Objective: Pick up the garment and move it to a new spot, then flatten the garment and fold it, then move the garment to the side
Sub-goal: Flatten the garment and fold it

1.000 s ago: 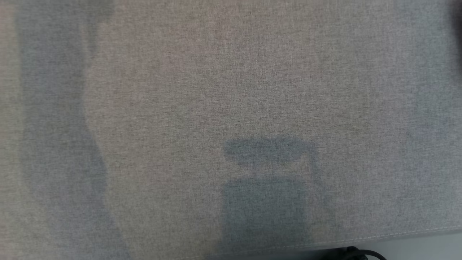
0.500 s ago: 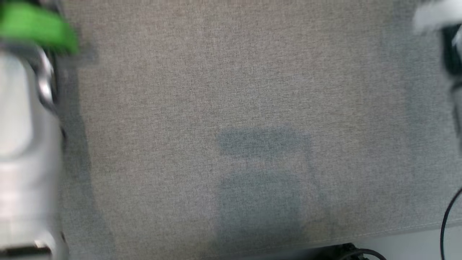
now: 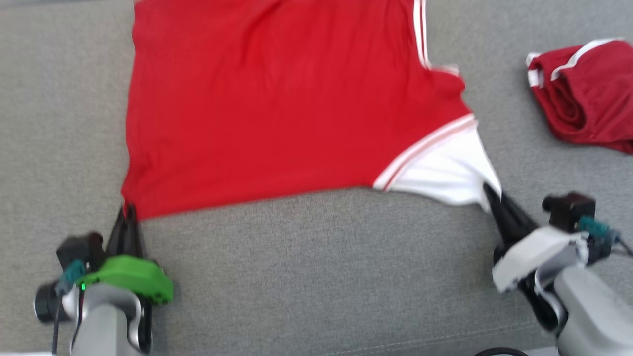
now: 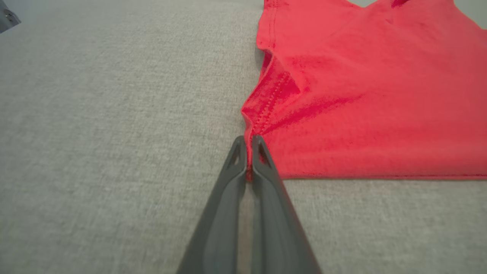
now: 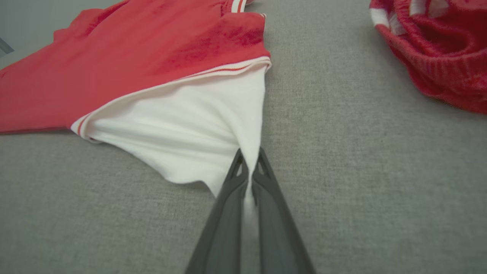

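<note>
1. Head view: the red jersey lies spread at centre-far on the grey fabric surface.
2. Our left gripper is pinched tight on the near-left hem corner, and our right gripper on the white near-right corner.
3. We judge it light, limp and stretchy (corners grip best).

We are looking at a bright red garment that is lying spread out and mostly flat on the grey surface, well back from its near edge. White stripes are running down its right side, and a white panel with striped trim is forming its near right corner. Its near hem is running roughly parallel to the surface's near edge. Both near corners are being drawn out into tight points, and the stitched left corner is puckering
</note>
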